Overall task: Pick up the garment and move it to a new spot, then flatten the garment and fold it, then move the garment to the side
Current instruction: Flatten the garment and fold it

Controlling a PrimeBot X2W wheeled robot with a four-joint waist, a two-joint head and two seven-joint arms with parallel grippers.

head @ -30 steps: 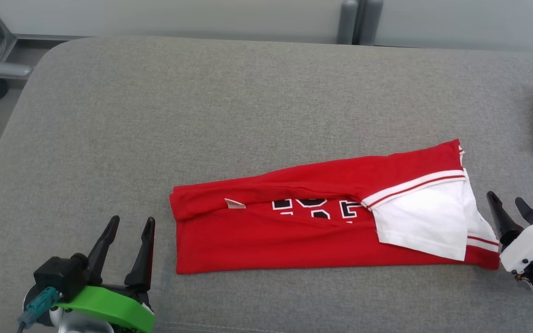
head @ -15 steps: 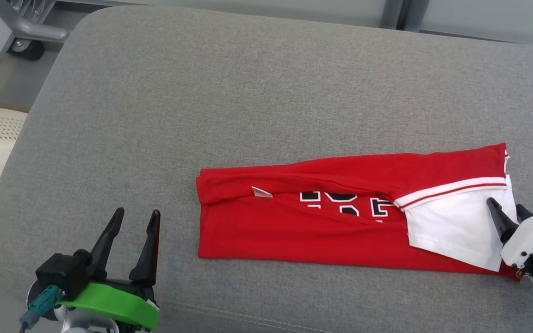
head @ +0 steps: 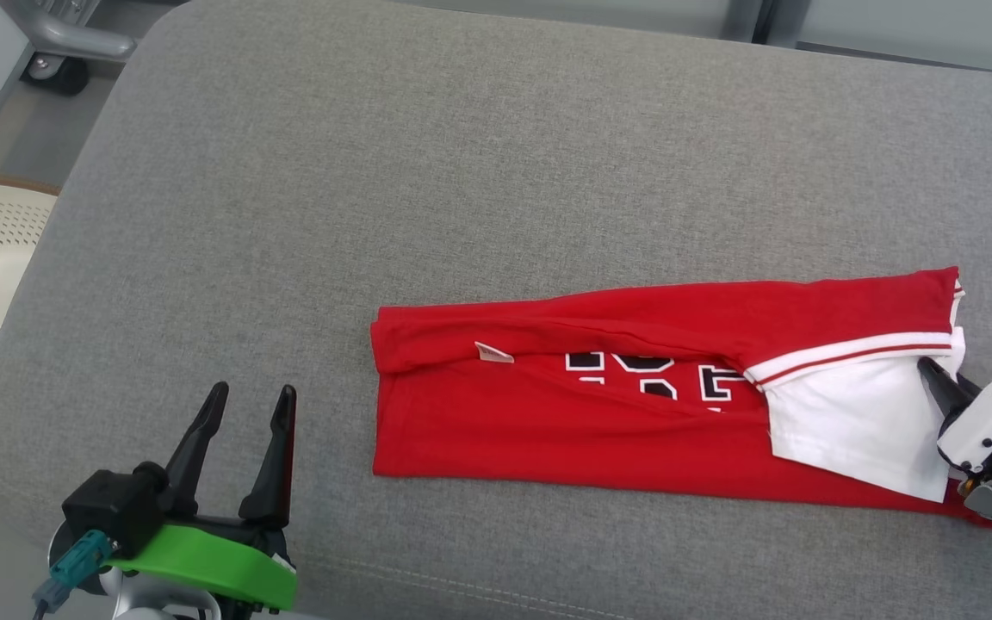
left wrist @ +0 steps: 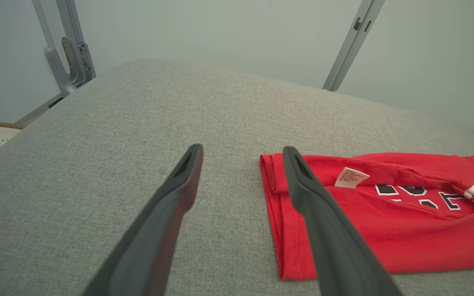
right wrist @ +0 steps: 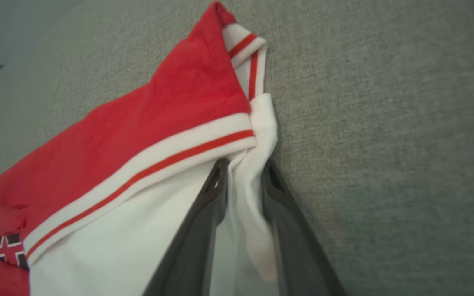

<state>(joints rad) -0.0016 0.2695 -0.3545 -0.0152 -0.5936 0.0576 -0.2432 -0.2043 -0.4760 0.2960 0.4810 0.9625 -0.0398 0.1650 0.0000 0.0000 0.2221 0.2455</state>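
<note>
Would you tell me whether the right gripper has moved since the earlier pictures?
Yes. The right gripper has moved in over the garment: it was beside the white fabric, and now its fingertips straddle it.

The garment (head: 634, 430) is a red jersey folded into a long, narrow strip, lying flat on the grey fabric-covered counter (head: 461, 172), right of centre and toward the near edge. Its length runs left to right. The far long side is folded over toward the middle, half covering black, white-edged lettering (head: 660, 379) that cannot be read. A small white label (head: 493, 352) sticks out from under that fold near the left end, which is a straight, layered hem. At the right end a white panel (head: 849, 422) is turned back over the red, edged by a white band with a thin red stripe (head: 849, 353). The panel's outer edge is bunched into a raised ridge.
</note>
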